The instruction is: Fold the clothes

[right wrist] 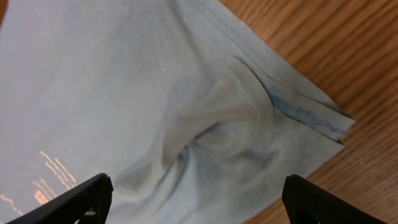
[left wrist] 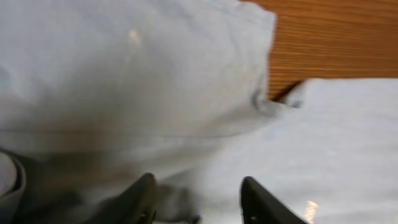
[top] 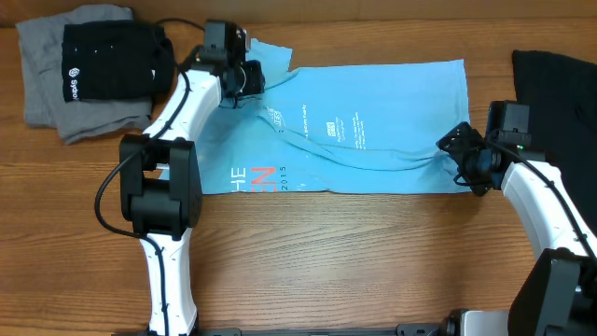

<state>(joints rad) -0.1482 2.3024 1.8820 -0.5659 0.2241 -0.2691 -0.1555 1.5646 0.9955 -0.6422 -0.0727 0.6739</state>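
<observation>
Overhead, the light blue T-shirt (top: 392,103) is folded at its near edge, so I can read only part of the large lettering (top: 254,177). The small print (top: 289,119) is too small to read. The right edge cuts off the flat black garment (top: 560,79). The folded black garment (top: 112,61) hides part of the grey garment (top: 37,84). The left wrist view is blurred, and its bottom edge crops the left pincer (left wrist: 196,199). The right pincer (right wrist: 199,199) shows its fingertips only.

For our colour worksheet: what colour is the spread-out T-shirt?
The T-shirt is light blue, clearest in the overhead view.
</observation>
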